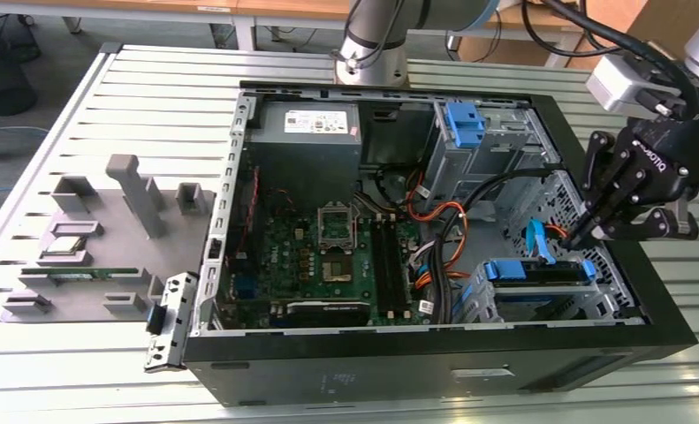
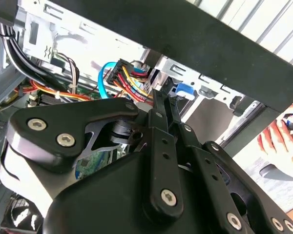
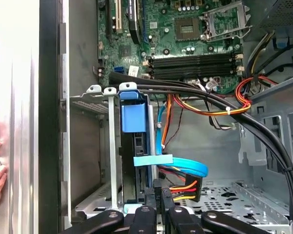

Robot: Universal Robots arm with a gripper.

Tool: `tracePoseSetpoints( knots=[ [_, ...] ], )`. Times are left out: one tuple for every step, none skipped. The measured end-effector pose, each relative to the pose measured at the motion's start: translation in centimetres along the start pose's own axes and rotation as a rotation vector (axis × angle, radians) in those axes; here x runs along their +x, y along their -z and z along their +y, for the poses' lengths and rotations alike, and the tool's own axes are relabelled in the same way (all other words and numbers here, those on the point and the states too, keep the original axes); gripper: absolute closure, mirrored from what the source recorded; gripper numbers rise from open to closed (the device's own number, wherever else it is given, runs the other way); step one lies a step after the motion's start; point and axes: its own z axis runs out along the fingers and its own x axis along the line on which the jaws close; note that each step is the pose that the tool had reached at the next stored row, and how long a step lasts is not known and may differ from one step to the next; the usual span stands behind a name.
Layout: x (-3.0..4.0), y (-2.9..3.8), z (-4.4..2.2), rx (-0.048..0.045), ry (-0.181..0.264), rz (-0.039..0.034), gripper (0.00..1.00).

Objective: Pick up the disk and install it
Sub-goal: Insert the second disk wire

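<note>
Open computer case lying on the slatted bench. The disk, on blue rails, sits in the drive cage at the case's corner on the exterior view's right. The tool, fingers pressed together, is at the disk's rear edge beside the blue cable.

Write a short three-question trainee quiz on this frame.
1. True or false: the computer case lies open, its motherboard exposed.
2. The gripper is nearest to: A) the power supply, B) the disk in the drive cage, C) the CPU socket.
3. Fill in: the disk's rails are ____.
Key: 1 true; 2 B; 3 blue.
</note>
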Motion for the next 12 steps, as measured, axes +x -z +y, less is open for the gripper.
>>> tracePoseSetpoints(
  knots=[
    [0.01, -0.01, 0.03, 0.0067, 0.001, -0.0016, 0.84],
    [0.03, -0.02, 0.07, 0.0121, 0.002, -0.0033, 0.84],
    [0.06, -0.03, 0.16, 0.0161, 0.002, -0.0046, 0.84],
    [0.09, -0.05, 0.27, 0.0197, 0.002, -0.0056, 0.84],
    [0.12, -0.07, 0.45, 0.024, 0.002, -0.0062, 0.84],
    [0.16, -0.09, 0.62, 0.0282, 0.002, -0.0065, 0.84],
    [0.2, -0.11, 0.79, 0.0326, 0.002, -0.0069, 0.84],
    [0.24, -0.13, 0.94, 0.0373, 0.002, -0.0073, 0.84],
    [0.27, -0.14, 1.09, 0.042, 0.001, -0.0078, 0.84],
    [0.3, -0.16, 1.2, 0.0455, 0.001, -0.0083, 0.84],
    [0.44, -0.21, 1.53, 0.0629, 0.001, -0.0105, 0.84],
    [0.47, -0.24, 1.57, 0.0699, 0.0, -0.0119, 0.84]
  ],
)
